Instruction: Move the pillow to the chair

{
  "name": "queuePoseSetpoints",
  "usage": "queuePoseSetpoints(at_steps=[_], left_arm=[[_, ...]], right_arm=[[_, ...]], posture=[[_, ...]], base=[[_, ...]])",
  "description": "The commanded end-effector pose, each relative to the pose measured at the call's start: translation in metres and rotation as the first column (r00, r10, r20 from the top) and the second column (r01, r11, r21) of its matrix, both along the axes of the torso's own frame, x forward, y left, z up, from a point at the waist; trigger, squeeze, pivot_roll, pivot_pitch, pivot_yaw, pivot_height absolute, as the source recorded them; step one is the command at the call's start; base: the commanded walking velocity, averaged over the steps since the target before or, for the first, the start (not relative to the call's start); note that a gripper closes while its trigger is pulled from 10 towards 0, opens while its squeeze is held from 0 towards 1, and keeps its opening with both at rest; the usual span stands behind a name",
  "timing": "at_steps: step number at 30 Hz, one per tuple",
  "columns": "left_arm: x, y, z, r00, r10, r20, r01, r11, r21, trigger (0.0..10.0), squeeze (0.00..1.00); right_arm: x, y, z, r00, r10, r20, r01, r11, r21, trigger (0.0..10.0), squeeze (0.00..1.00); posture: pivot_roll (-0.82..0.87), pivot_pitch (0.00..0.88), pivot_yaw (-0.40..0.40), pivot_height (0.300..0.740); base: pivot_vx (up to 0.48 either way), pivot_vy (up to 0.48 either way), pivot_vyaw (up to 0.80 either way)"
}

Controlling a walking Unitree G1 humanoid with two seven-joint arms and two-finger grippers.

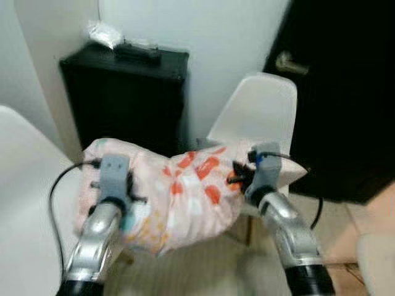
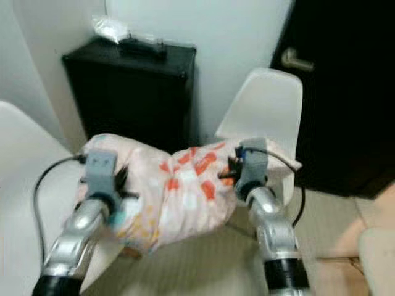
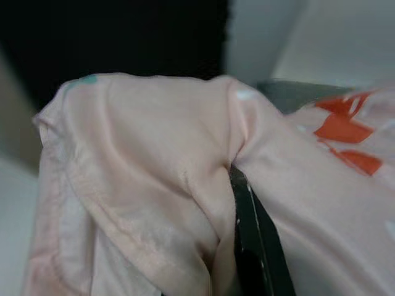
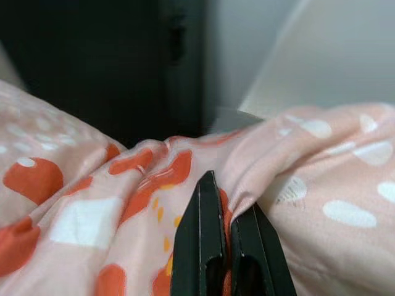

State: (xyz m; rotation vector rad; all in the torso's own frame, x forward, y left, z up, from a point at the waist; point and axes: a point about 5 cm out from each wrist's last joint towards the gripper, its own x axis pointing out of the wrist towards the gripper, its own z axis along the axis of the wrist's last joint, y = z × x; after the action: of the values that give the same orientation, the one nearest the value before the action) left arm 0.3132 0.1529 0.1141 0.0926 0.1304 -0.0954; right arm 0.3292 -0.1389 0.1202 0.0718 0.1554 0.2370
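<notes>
A pale pink pillow [image 1: 179,197] with orange and white shapes hangs in the air between my two arms. My left gripper [image 1: 114,185] is shut on its left end, where one black finger [image 3: 250,234] is buried in a fold of the fabric. My right gripper [image 1: 244,176] is shut on its right end, and its two black fingers [image 4: 213,246] pinch the cloth tight. A white moulded chair [image 1: 259,108] stands just behind the pillow, its back rising above the pillow's right end. The pillow hides most of the seat.
A black cabinet [image 1: 126,98] stands against the white wall behind the pillow, with small items on top. A dark door with a metal handle [image 1: 290,63] lies to the right. A white rounded surface [image 1: 24,185] curves in at the left. Pale floor [image 1: 203,265] lies below.
</notes>
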Motion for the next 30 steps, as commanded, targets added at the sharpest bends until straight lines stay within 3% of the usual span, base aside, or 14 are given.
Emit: queuePoseSetpoints(at_steps=[1, 3, 9, 21, 30], left_arm=[[0.006, -0.013, 0.010, 0.997, -0.043, 0.062, 0.043, 0.999, 0.004, 10.0, 0.00], [0.013, -0.019, 0.015, 0.996, -0.049, 0.079, 0.049, 0.999, 0.007, 10.0, 0.00], [0.017, -0.025, 0.022, 0.989, -0.076, 0.126, 0.072, 0.997, 0.036, 10.0, 0.00], [0.019, -0.016, 0.021, 0.990, -0.039, 0.134, 0.036, 0.999, 0.025, 10.0, 0.00], [0.018, -0.018, 0.019, 0.991, -0.031, 0.127, 0.036, 0.999, -0.036, 10.0, 0.00]], right_arm=[[0.007, 0.012, 0.014, 0.997, 0.021, 0.077, -0.024, 0.999, 0.037, 10.0, 0.00], [0.015, 0.017, 0.012, 0.997, 0.005, 0.072, -0.009, 0.999, 0.049, 10.0, 0.00], [0.020, 0.017, 0.009, 0.997, -0.045, 0.070, 0.039, 0.996, 0.075, 10.0, 0.00], [0.023, 0.010, 0.010, 0.989, -0.105, 0.100, 0.096, 0.992, 0.086, 10.0, 0.00], [0.019, 0.000, 0.001, 0.984, -0.148, 0.096, 0.144, 0.988, 0.054, 10.0, 0.00]], posture=[[0.04, 0.000, -0.086, 0.740], [0.04, 0.000, -0.084, 0.740], [0.05, 0.000, -0.086, 0.740], [0.06, 0.000, -0.089, 0.740], [0.05, 0.000, -0.079, 0.740]], base=[[0.000, 0.000, -0.80], [0.000, 0.000, -0.80], [0.000, 0.000, -0.80], [0.000, 0.000, -0.80], [0.000, 0.000, -0.80]])
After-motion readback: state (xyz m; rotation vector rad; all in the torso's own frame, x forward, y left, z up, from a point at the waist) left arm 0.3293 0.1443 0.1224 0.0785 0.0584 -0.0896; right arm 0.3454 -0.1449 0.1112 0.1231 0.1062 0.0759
